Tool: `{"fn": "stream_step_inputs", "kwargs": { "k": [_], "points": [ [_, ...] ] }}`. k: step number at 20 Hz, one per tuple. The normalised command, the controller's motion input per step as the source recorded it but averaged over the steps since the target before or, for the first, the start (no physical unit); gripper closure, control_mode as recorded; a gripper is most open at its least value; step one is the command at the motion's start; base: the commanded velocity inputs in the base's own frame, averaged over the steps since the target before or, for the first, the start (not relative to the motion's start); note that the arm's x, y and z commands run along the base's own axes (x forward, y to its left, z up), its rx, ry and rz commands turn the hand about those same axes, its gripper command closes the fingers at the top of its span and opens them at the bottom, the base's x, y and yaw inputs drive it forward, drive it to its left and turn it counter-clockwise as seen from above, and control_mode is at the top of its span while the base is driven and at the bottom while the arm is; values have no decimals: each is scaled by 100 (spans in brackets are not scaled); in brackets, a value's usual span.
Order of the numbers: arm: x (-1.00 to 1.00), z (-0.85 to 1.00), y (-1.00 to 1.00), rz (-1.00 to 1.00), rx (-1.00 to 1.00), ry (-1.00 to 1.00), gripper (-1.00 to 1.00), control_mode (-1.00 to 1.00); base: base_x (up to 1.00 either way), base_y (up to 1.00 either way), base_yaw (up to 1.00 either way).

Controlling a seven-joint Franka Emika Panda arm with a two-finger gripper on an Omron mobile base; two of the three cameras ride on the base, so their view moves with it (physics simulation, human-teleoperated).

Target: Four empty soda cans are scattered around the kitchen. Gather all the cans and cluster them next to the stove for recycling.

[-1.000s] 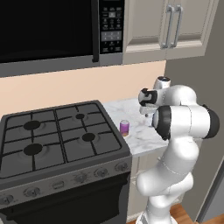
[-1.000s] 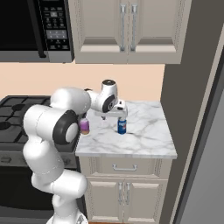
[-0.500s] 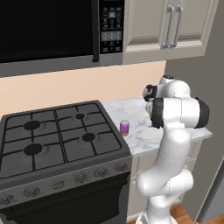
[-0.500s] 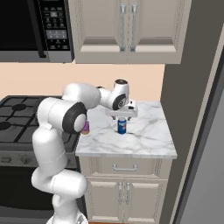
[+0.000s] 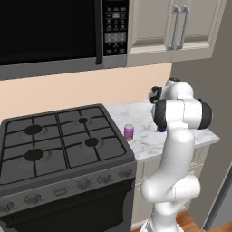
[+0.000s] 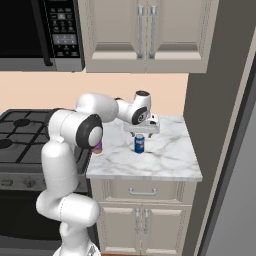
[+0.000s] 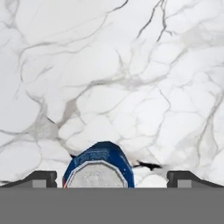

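Observation:
A blue soda can (image 6: 139, 144) stands upright on the marble counter (image 6: 165, 155), right of the stove (image 6: 20, 135). My gripper (image 6: 140, 131) hangs just above it, pointing down, open. In the hand view the blue can's silvery top (image 7: 98, 174) sits between the two dark fingertips (image 7: 41, 178), left of centre, with the gripper (image 7: 114, 179) open wide and touching nothing. A purple-pink soda can (image 5: 129, 132) stands on the counter close to the stove's (image 5: 59, 140) right edge. My arm hides most of the blue can (image 5: 161, 129) in the left base view.
A black microwave (image 5: 54, 31) hangs over the stove. Beige wall cabinets (image 6: 145, 35) are above the counter, drawers and doors below it. A tall grey panel (image 6: 220, 125) closes the counter's right end. Bare marble lies right of and in front of the blue can.
The hand has shifted a little right and settled over the blue can. The jaws stayed open. Both cans kept their places.

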Motion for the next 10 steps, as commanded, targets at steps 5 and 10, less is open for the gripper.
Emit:
{"fn": "stream_step_inputs", "kwargs": {
  "k": [5, 10],
  "points": [
    [0, -17, 0, 0, 0, 3, -100, -100, 0, 0, 0],
    [0, -34, 0, 0, 0, 0, -100, -100, 0, 0, 0]
  ]
}}
